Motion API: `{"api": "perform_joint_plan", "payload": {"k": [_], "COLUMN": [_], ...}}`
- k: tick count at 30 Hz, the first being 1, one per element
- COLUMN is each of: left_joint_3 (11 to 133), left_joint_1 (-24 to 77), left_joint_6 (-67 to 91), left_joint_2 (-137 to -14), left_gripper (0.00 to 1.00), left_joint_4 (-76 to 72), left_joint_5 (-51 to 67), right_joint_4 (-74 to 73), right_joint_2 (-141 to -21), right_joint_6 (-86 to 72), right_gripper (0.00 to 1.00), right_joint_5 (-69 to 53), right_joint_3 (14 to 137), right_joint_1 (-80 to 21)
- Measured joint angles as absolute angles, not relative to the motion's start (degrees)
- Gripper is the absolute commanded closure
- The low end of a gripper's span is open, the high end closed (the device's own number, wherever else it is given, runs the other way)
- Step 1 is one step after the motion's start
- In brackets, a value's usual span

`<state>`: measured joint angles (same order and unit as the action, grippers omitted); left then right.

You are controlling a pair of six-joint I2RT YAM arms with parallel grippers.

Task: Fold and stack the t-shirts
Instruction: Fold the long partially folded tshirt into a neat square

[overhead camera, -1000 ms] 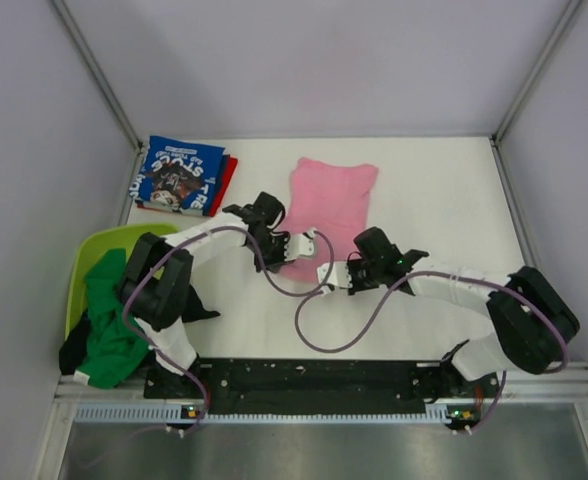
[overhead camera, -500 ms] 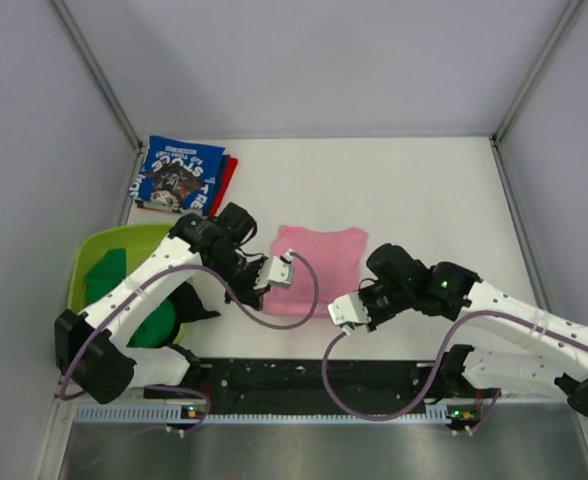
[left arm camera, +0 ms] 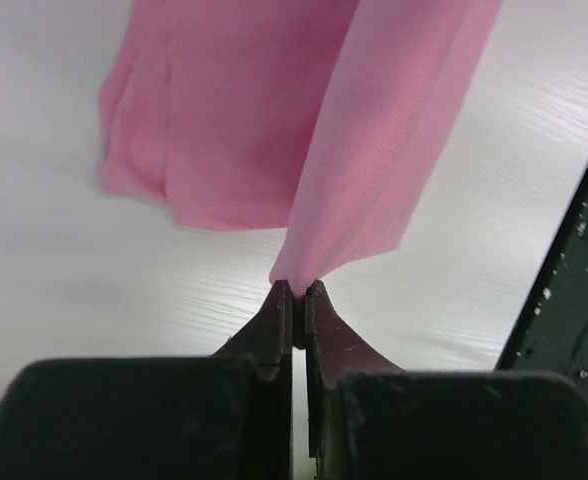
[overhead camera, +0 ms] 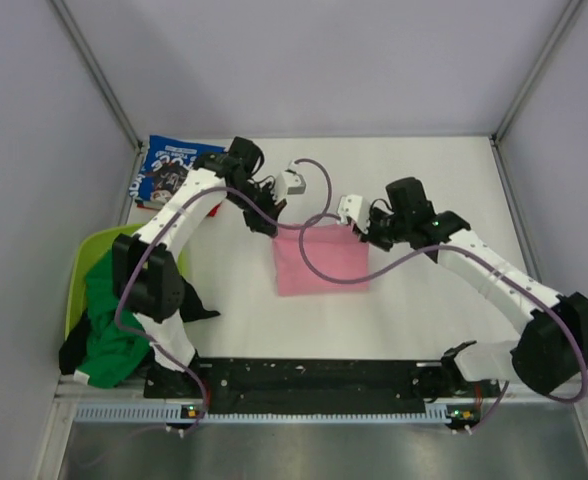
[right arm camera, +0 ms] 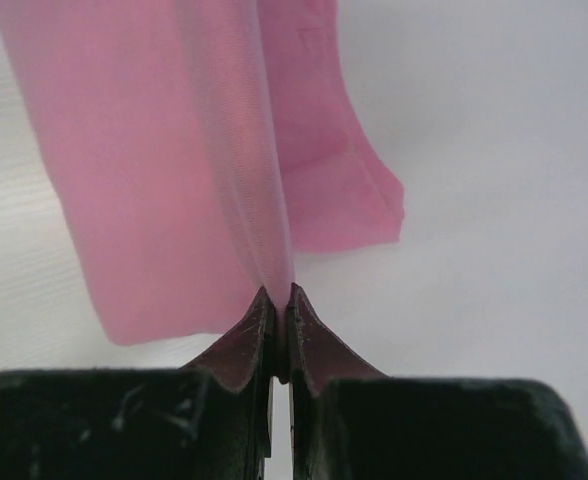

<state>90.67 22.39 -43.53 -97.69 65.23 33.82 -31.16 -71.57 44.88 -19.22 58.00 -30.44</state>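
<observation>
Pinching the pink t-shirt (overhead camera: 319, 262) at its two far corners, the left hand (overhead camera: 266, 222) and the right hand (overhead camera: 360, 232) are each clamped tight on a bit of cloth. From the wrist views, the fabric is drawn up to a point between each pair of closed fingertips. The rest hangs down to the white bench (overhead camera: 434, 180), where the lower part lies flat near the middle. At the far left corner sits a folded blue printed t-shirt (overhead camera: 169, 170). A green t-shirt (overhead camera: 109, 335) spills over the near end of a lime-green tub (overhead camera: 82, 265), with a black t-shirt (overhead camera: 72, 355) beside it.
</observation>
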Motion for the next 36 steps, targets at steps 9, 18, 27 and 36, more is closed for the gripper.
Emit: {"api": "perform_joint_plan", "payload": {"k": [9, 18, 27, 36], "left_joint_3": [106.0, 110.3, 114.0, 103.5], "left_joint_1": [18.3, 17.4, 16.8, 17.3], "left_joint_6": [-35.8, -32.5, -29.1, -28.4], "left_joint_2": [-117.3, -124.6, -128.0, -120.1], "left_gripper": [1.00, 0.76, 0.62, 0.67], "left_joint_4": [62.5, 59.9, 55.1, 49.1], "left_joint_5": [30.3, 28.4, 20.8, 23.1], "right_joint_4": [-22.8, -18.6, -14.1, -8.3], "right_joint_2": [-88.7, -100.4, -107.5, -97.0], "right_joint_6": [40.2, 36.9, 22.9, 8.6], "right_gripper": [1.00, 0.82, 0.64, 0.76], "right_joint_5": [-19.3, -19.4, -7.4, -11.0], "right_joint_3": [65.6, 70.0, 72.8, 67.7], "right_joint_1": [-25.1, -22.7, -18.9, -17.9]}}
